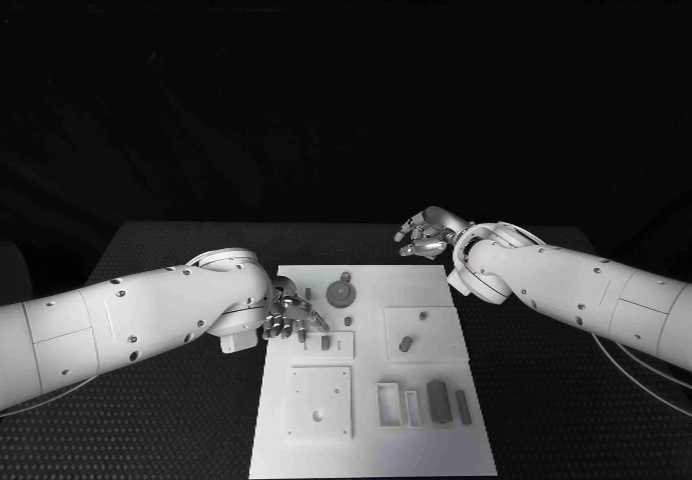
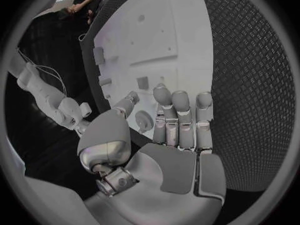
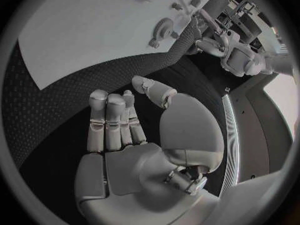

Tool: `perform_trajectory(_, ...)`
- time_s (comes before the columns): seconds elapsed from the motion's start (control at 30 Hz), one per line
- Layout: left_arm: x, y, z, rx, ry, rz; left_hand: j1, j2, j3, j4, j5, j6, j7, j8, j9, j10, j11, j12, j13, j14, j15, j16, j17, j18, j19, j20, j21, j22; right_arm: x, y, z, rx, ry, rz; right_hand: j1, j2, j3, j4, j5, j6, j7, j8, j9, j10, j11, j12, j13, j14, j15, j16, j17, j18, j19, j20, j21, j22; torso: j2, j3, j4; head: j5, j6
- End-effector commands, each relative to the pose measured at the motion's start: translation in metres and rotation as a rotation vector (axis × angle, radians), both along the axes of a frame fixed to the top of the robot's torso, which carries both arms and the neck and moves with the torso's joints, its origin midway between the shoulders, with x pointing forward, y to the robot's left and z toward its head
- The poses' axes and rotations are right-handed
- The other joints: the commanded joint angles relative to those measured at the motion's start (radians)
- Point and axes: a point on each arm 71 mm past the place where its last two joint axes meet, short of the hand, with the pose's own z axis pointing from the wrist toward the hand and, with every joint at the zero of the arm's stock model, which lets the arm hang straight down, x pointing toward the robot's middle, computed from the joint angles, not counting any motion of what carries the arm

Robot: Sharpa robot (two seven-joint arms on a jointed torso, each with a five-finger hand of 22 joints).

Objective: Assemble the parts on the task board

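Left robot hand (image 1: 289, 316) open at task board (image 1: 375, 455) left edge, seemingly nearest upright gear part (image 1: 340, 293); right robot hand (image 1: 428, 234) open, beyond frame-centre board edge.

My fingers (image 2: 180, 116) are silver, my arms (image 1: 130, 320) white; the counter (image 1: 173, 250) is black with a fine diamond weave, the task board (image 1: 433, 445) white, its parts (image 1: 437, 388) seemingly grey.

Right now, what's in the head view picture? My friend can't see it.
A white task board lies on a black table with small grey parts on it. The left hand hovers over its left edge, and the right hand hangs open just beyond its far edge.
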Motion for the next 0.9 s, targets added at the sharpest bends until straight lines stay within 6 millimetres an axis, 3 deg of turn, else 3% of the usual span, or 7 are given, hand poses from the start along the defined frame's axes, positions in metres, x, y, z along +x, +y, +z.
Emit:
perform_trajectory(0.03, 0.008, 0.004, 0.008, -0.058, -0.025, 0.042, 0.015, 0.005, 0.001, -0.002, -0.003, -0.016, 0.008, -0.007, -0.003, -0.002, 0.007, -0.001, 0.002, -0.007, 0.001, 0.003, -0.001, 0.020, -0.008, -0.168, 0.002, -0.001, 0.000, 0.001, -0.001, -0.004, 0.002, 0.014, -0.004, 0.008, 0.006, 0.000, 0.006, -0.002, 0.010, 0.003, -0.002, -0.003, -0.002, 0.005, -0.001, -0.009, 0.001, 0.005, -0.001, 0.031, 0.006, -0.004, -0.004, 0.001, 0.000, 0.0003, -0.0006, 0.002, 0.008)
perform_trajectory(0.17, 0.015, 0.013, 0.014, -0.063, -0.027, 0.054, 0.053, 0.045, -0.005, -0.033, 0.003, -0.022, 0.013, -0.012, -0.013, -0.014, 0.012, -0.009, -0.002, -0.017, 0.007, -0.006, -0.007, 0.018, -0.016, -0.163, 0.002, -0.003, -0.001, -0.001, -0.002, -0.004, 0.004, 0.011, -0.005, 0.009, 0.006, 0.000, 0.008, -0.003, 0.010, 0.003, -0.002, -0.003, -0.002, 0.005, -0.002, -0.009, 0.001, 0.005, -0.001, 0.031, 0.006, -0.004, -0.004, 0.001, 0.001, -0.0006, -0.0007, 0.001, 0.023)
perform_trajectory(0.3, 0.026, 0.022, 0.023, -0.045, -0.079, 0.062, 0.089, 0.075, -0.012, -0.079, 0.113, -0.036, 0.023, -0.017, -0.023, -0.048, 0.024, -0.041, -0.020, -0.041, 0.023, -0.034, -0.026, 0.009, -0.040, -0.150, -0.014, -0.014, -0.001, -0.003, -0.002, -0.003, 0.003, 0.008, -0.005, 0.009, 0.006, 0.001, 0.011, -0.003, 0.010, 0.003, -0.002, -0.002, -0.002, 0.006, -0.002, -0.009, 0.001, 0.005, -0.001, 0.031, 0.006, -0.004, -0.004, 0.002, 0.001, -0.0007, -0.0012, 0.001, 0.027)
perform_trajectory(0.4, 0.035, 0.029, 0.026, -0.054, -0.118, 0.088, 0.102, 0.081, -0.018, -0.103, 0.132, -0.048, 0.032, -0.019, -0.028, -0.066, 0.031, -0.071, -0.038, -0.059, 0.039, -0.062, -0.042, 0.002, -0.059, -0.135, -0.033, -0.027, -0.001, -0.003, -0.002, -0.002, 0.002, 0.007, -0.007, 0.009, 0.006, 0.001, 0.014, -0.003, 0.010, 0.003, -0.002, -0.002, -0.002, 0.006, -0.003, -0.009, 0.001, 0.005, -0.002, 0.031, 0.007, -0.004, -0.004, 0.002, 0.001, 0.0004, -0.0018, 0.001, 0.028)
perform_trajectory(0.53, 0.043, 0.033, 0.031, -0.093, -0.183, 0.126, 0.101, 0.080, -0.019, -0.105, 0.111, -0.084, 0.047, -0.035, -0.042, -0.097, 0.046, -0.114, -0.062, -0.087, 0.059, -0.101, -0.063, -0.003, -0.084, -0.118, -0.059, -0.044, -0.001, -0.004, -0.002, -0.001, 0.001, 0.006, -0.008, 0.009, 0.006, 0.002, 0.017, -0.003, 0.010, 0.003, -0.002, -0.002, -0.002, 0.007, -0.003, -0.009, 0.001, 0.006, -0.002, 0.031, 0.007, -0.004, -0.004, 0.002, 0.002, 0.0000, -0.0013, 0.000, 0.032)
perform_trajectory(0.73, 0.051, 0.031, 0.034, -0.098, -0.225, 0.138, 0.091, 0.049, -0.009, -0.076, 0.005, -0.120, 0.066, -0.050, -0.076, -0.125, 0.067, -0.197, -0.110, -0.118, 0.103, -0.171, -0.098, -0.002, -0.122, -0.075, -0.109, -0.078, -0.001, -0.003, -0.002, 0.001, -0.002, 0.006, -0.009, 0.009, 0.006, 0.002, 0.019, -0.003, 0.010, 0.003, -0.002, -0.002, -0.002, 0.007, -0.004, -0.009, 0.001, 0.006, -0.002, 0.031, 0.007, -0.004, -0.004, 0.002, 0.002, -0.0007, 0.0008, -0.001, 0.036)
perform_trajectory(0.9, 0.055, 0.028, 0.034, -0.106, -0.230, 0.130, 0.080, 0.026, -0.013, -0.056, -0.002, -0.139, 0.075, -0.054, -0.091, -0.126, 0.074, -0.225, -0.124, -0.120, 0.115, -0.192, -0.107, 0.002, -0.129, -0.061, -0.122, -0.087, 0.000, -0.003, -0.001, 0.007, -0.007, 0.004, -0.011, 0.009, 0.005, 0.003, 0.020, -0.003, 0.011, 0.003, -0.002, -0.002, -0.002, 0.008, -0.004, -0.009, 0.001, 0.006, -0.002, 0.031, 0.007, -0.004, -0.005, 0.002, 0.003, -0.0006, -0.0023, 0.001, 0.037)
